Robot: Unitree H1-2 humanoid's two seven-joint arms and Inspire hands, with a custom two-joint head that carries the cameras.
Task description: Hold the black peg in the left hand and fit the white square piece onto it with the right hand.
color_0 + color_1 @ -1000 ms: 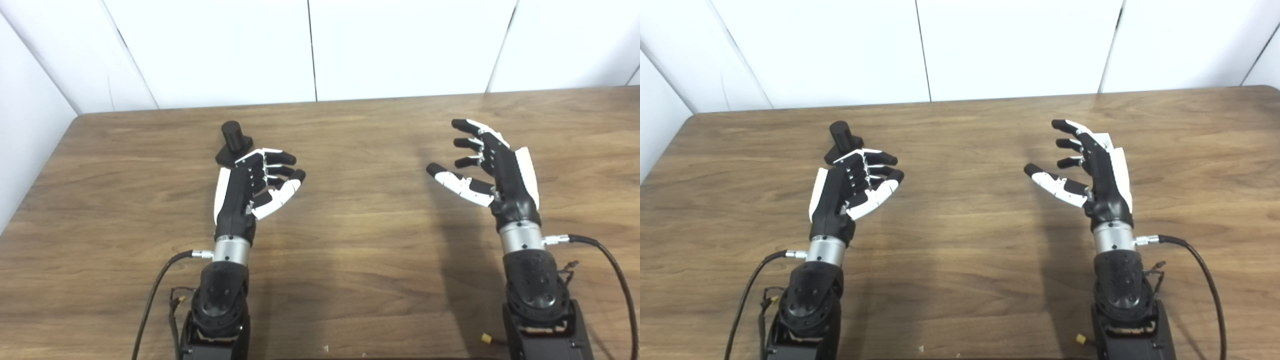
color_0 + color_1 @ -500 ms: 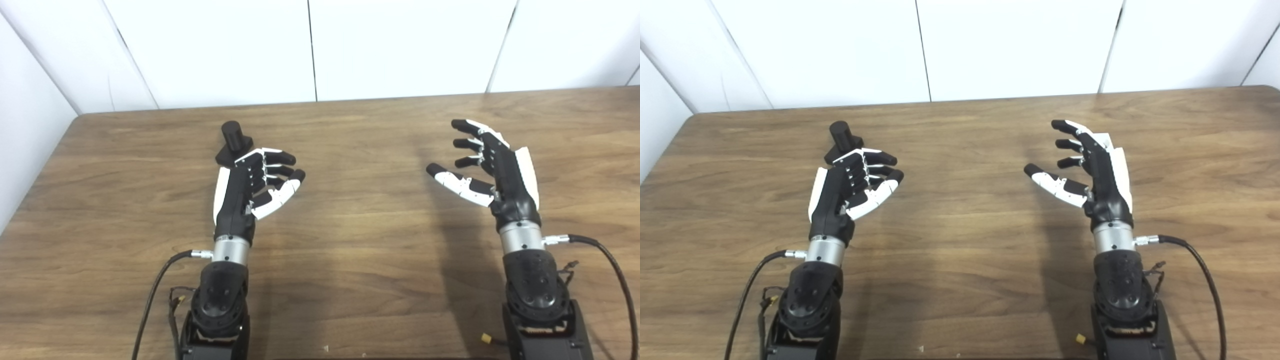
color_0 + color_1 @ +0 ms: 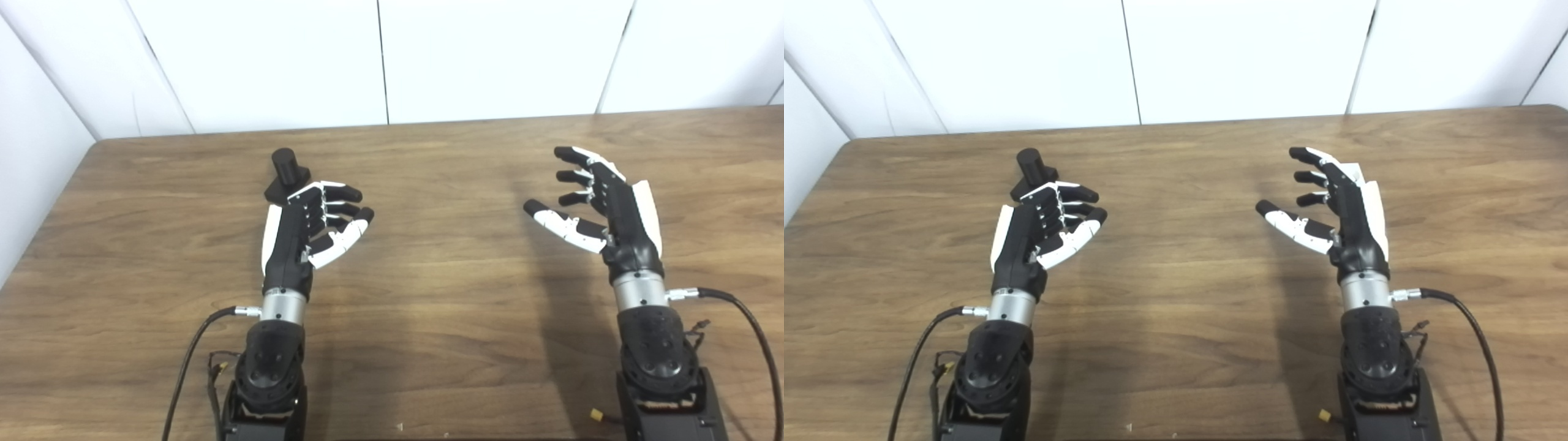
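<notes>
Both your left hand [image 3: 312, 229] and right hand [image 3: 603, 205] are open, empty. Reach up-left, wrap the black peg [image 3: 285, 177] squarely; the white piece is probably hidden behind the right hand.

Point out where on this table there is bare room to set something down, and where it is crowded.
Bare wood lies between the left hand and right hand, along the table's near edge between the forearms, and across the far strip by the wall. It is crowded only at the black peg, just beyond the left hand's fingers.
</notes>
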